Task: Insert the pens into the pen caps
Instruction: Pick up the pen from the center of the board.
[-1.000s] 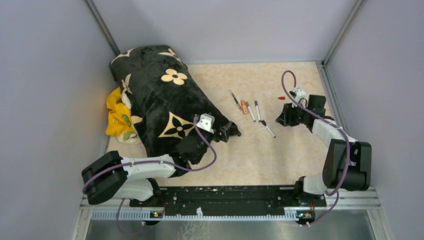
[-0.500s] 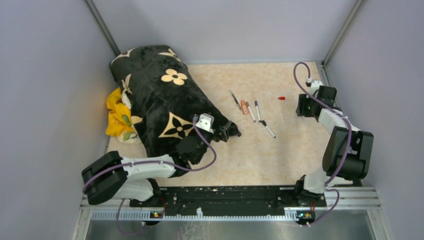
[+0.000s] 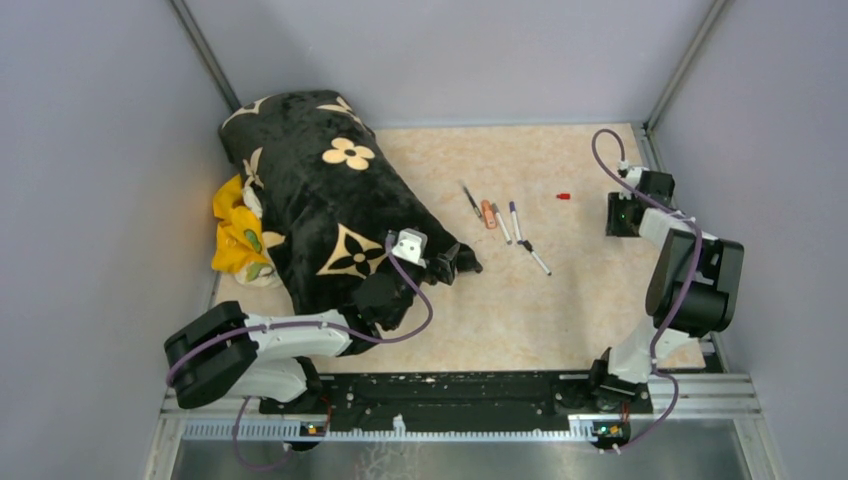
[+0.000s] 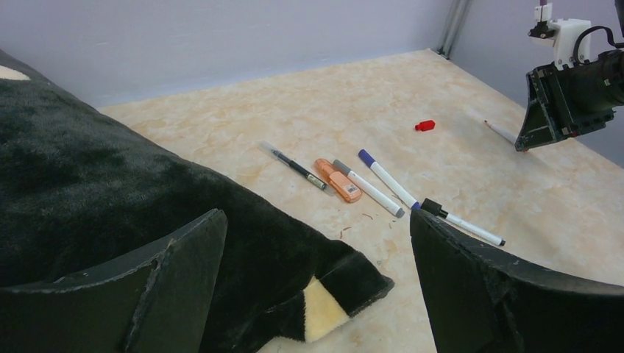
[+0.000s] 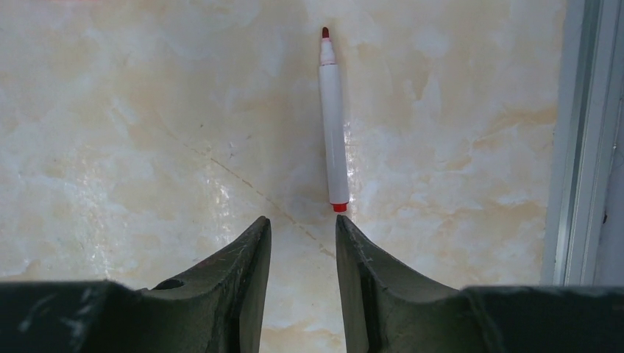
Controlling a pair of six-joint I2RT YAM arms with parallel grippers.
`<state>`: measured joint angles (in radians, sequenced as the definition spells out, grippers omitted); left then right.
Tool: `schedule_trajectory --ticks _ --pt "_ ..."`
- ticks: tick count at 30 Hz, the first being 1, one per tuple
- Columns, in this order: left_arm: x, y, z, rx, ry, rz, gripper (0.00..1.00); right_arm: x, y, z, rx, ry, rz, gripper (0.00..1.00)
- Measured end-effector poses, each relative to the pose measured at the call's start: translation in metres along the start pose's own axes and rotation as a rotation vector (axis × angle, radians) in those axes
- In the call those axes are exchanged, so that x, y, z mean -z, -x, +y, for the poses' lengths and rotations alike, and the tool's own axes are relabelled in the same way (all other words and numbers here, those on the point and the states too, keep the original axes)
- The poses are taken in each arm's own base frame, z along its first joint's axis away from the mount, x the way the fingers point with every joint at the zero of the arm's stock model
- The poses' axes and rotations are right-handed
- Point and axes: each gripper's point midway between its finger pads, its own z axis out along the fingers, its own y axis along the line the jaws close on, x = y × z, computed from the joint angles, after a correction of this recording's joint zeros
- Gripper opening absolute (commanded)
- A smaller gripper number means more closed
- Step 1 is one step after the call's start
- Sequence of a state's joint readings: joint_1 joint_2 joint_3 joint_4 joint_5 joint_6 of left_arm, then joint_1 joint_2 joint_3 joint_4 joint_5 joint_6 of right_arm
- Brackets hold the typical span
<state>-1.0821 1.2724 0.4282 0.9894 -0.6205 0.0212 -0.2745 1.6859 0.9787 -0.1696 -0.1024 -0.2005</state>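
Four pens lie side by side mid-table: a thin dark pen (image 3: 471, 200), an orange marker (image 3: 488, 214), a grey-tipped white marker (image 3: 500, 222) and a purple-capped one (image 3: 514, 218). A black-capped white marker (image 3: 535, 257) lies nearer. A red cap (image 3: 564, 196) lies alone to their right. My right gripper (image 3: 622, 215) is open and empty near the right wall. In the right wrist view an uncapped red-tipped white marker (image 5: 332, 121) lies just beyond its fingertips. My left gripper (image 3: 455, 265) is open wide and empty, over the blanket's corner (image 4: 353, 283).
A black plush blanket (image 3: 320, 200) with cream flowers covers the left side, over a yellow cloth (image 3: 235, 235). A metal rail (image 5: 585, 140) runs along the right wall beside the red-tipped marker. Grey walls enclose the table.
My right gripper has swung right, from beside the row of pens to the right wall. The left arm and the pens have not moved.
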Motion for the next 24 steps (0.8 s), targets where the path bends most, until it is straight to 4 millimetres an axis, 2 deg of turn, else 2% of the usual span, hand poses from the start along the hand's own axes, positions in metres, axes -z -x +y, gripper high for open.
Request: schedule_trajectory --ticks 7,13,20,24 --pt "0.001 -0.001 0.002 -0.002 0.005 -0.001 0.99 -0.008 0.004 -0.007 -0.01 -0.001 0.014 0.33" --pt "0.001 0.0 0.002 0.003 0.006 -0.007 0.99 -0.013 -0.001 -0.013 -0.027 -0.001 0.035 0.31" --pt "0.001 0.0 0.003 0.003 0.008 -0.008 0.99 -0.028 0.002 -0.012 -0.026 0.034 0.058 0.27" --pt "0.001 0.0 0.003 0.003 0.008 -0.008 0.99 -0.029 0.002 -0.011 -0.024 0.046 0.063 0.24"
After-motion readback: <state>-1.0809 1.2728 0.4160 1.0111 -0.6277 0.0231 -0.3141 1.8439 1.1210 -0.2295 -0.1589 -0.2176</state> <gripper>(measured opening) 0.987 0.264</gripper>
